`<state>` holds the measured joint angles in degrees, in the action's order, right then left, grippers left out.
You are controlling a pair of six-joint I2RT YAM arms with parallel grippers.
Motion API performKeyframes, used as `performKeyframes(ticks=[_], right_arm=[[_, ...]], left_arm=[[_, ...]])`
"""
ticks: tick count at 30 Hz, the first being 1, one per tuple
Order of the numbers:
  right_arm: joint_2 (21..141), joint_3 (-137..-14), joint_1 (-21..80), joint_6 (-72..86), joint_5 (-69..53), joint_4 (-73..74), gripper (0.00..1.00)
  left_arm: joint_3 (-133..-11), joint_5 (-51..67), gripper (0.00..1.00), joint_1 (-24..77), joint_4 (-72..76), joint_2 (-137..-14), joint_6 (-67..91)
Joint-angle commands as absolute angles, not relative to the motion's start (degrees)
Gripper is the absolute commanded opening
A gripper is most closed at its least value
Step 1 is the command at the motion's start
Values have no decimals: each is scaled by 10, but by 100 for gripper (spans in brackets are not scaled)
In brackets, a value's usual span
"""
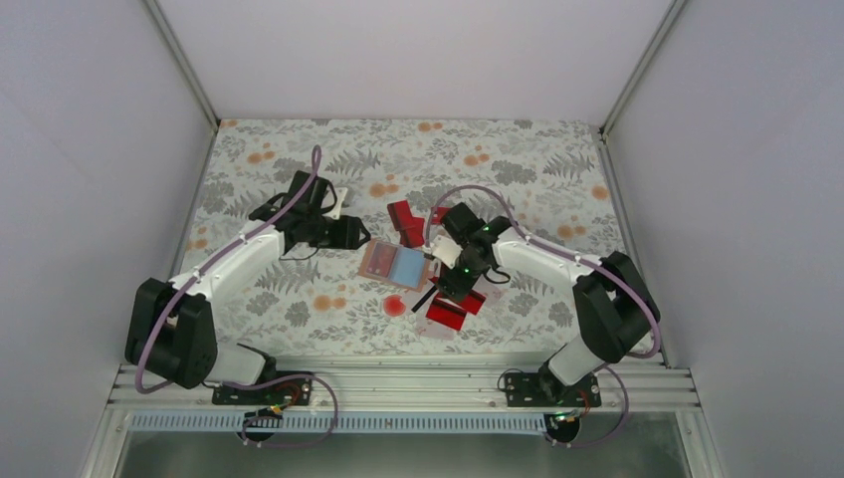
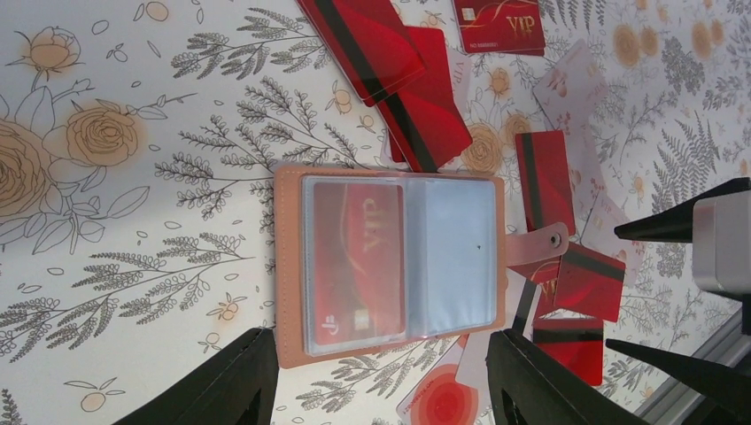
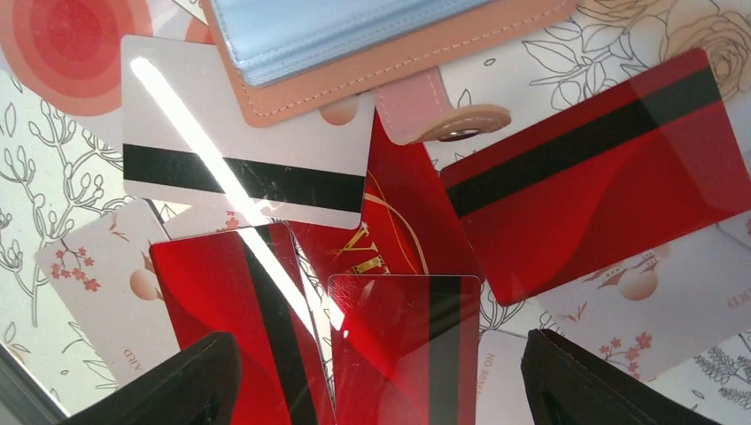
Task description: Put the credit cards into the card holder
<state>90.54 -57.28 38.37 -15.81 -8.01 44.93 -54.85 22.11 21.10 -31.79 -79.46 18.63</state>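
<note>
Right end effector (image 3: 376, 394) hangs open straight above a red card (image 3: 403, 350) in the heap (image 1: 453, 311) just right of the open holder (image 3: 398, 73). The card's long axis runs between the jaws. Left end effector (image 2: 381, 390), partly shut, is at the holder's far side.

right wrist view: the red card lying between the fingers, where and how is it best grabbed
Probably by its short edge nearest the holder, with the right hand tilting in from above. The red card lies flat on top, uncovered. That edge rests slightly raised on the VIP card, which leaves a lip for a finger to get under.
</note>
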Motion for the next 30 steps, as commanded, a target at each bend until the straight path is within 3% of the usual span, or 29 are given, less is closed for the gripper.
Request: performKeyframes(ticks=[1,30], right_arm=[[914,-562,401,-204,-55,453,80],[977,-540,389,-248,-10,410,71]], left_arm=[[-541,223,60,208,-313,-781,182],[-531,217,60,208,-316,-766,180]])
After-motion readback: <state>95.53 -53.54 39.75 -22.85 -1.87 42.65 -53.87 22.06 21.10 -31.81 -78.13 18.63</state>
